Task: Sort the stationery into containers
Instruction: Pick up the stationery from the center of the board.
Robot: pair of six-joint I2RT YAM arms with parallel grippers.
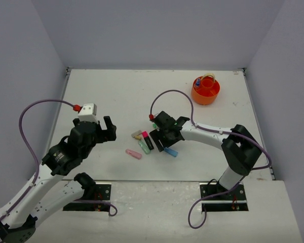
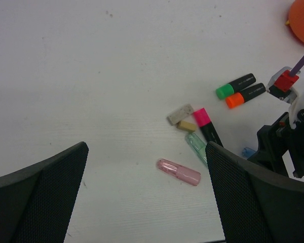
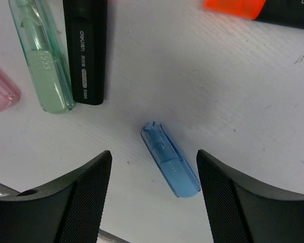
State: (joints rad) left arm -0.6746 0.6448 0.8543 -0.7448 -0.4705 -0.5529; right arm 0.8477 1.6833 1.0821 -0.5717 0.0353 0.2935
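Two tools gape wide, empty. The right tool [image 3: 153, 154] straddles the blue highlighter [image 3: 171, 161]; the left tool [image 2: 146, 152] hovers at its nine o'clock.

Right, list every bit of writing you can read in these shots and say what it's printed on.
"deli": on the barrel of the black highlighter, right wrist view.
"S600": same barrel, nearer its end; small, so a likely reading only.
Print between those two, including a small green box: too small to read.
Orange-capped highlighter: white print at the frame edge, cut off, unreadable.
No other text is legible in the top or left wrist views.
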